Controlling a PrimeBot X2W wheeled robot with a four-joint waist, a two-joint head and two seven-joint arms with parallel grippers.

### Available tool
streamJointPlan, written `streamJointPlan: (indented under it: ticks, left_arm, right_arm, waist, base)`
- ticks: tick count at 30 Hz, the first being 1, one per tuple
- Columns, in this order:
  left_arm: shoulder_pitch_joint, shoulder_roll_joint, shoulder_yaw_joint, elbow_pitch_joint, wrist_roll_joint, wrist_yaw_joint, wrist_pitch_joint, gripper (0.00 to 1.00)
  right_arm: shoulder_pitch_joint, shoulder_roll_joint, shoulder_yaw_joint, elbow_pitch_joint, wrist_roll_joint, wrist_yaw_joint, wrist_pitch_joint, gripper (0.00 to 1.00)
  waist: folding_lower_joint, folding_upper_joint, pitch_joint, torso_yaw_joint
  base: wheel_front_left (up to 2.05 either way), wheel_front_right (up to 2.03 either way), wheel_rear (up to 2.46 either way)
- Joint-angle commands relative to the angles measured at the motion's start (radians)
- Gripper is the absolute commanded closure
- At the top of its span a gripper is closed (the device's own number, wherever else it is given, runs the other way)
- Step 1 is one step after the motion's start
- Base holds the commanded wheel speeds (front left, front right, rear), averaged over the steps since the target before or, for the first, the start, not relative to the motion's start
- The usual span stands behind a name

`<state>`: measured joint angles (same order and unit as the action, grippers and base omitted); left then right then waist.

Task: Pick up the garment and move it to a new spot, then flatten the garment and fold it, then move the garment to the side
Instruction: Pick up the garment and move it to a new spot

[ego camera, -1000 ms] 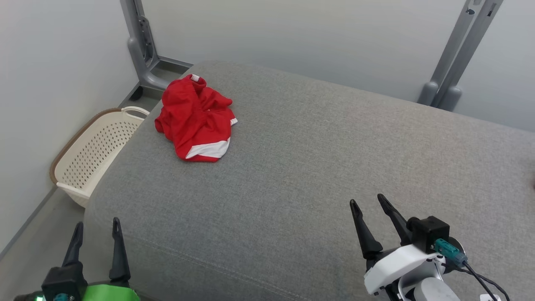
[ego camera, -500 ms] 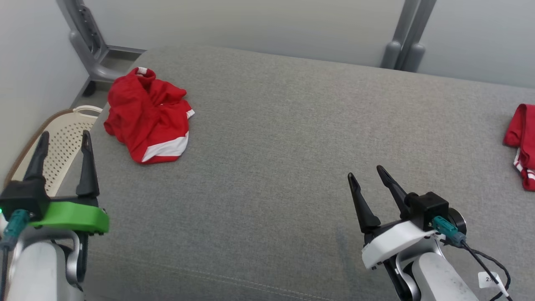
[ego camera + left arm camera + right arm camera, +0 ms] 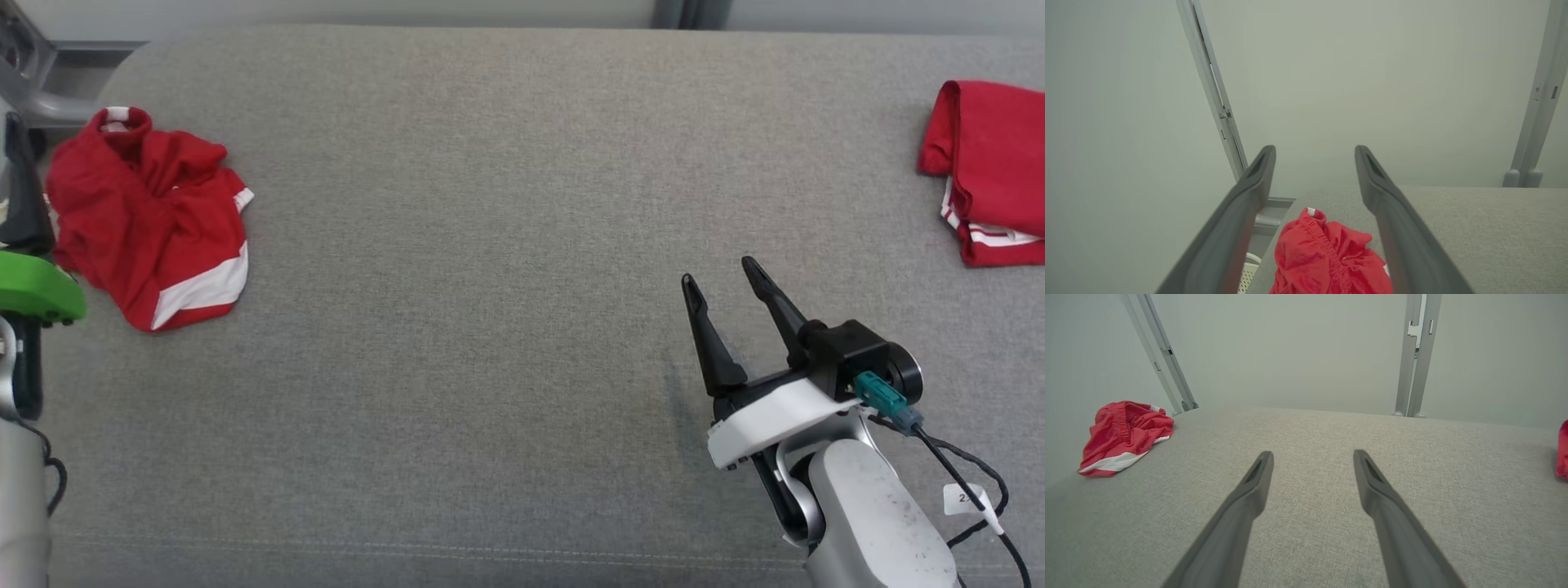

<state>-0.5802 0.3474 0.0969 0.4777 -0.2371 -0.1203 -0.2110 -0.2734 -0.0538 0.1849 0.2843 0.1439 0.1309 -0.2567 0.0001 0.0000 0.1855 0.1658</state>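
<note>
Desk: Location of red shorts (image 3: 151, 220)?
Field: Crumpled at left end of grey cushion (image 3: 490, 204), just beside left pincer (image 3: 1314, 153), spread wide. Right pincer (image 3: 720, 273), equally spread and empty, hovers mid-cushion; folded red garment (image 3: 988, 163) lies far right.

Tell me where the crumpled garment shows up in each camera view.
Head view: crumpled garment at far left, above mid-height.
Left wrist view: bottom centre, cut off by the bottom edge.
Right wrist view: left side, about mid-height.
Shared landmark: the slanted grey post just behind it; its foot sits at the head view's top left, and it rises at the right wrist view's upper left.
</note>
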Motion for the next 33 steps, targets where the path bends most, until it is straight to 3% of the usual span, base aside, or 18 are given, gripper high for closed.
streamJointPlan:
  ticks: [1,9,18,33]
  left_arm:
    - [-0.046,0.029,0.0,0.035,-0.011,-0.003,0.001,0.0]
    - [-0.2,0.103,-0.021,0.235,-0.062,-0.009,0.024,0.0]
    - [-0.307,0.166,-0.063,0.482,-0.081,-0.004,0.142,0.0]
    - [-0.368,0.162,-0.082,0.697,-0.102,0.039,0.336,0.0]
  right_arm:
    - [-0.022,-0.004,0.003,-0.009,-0.009,0.0,0.0,0.0]
    - [-0.064,-0.001,-0.002,-0.035,-0.016,0.0,-0.004,0.0]
    - [-0.087,0.002,-0.002,-0.061,-0.018,0.0,-0.007,0.0]
    - [-0.098,0.002,-0.002,-0.069,-0.018,0.0,-0.009,0.0]
  waist:
    - [-0.0001,0.0,0.089,-0.086]
    - [-0.0001,0.0,0.171,-0.155]
    - [-0.0001,0.0,0.225,-0.208]
    - [-0.0001,0.0,0.244,-0.22]
  base:
    - [0.0,0.0,0.0]
    - [0.0,0.0,0.0]
    - [0.0,0.0,0.0]
    - [0.0,0.0,0.0]
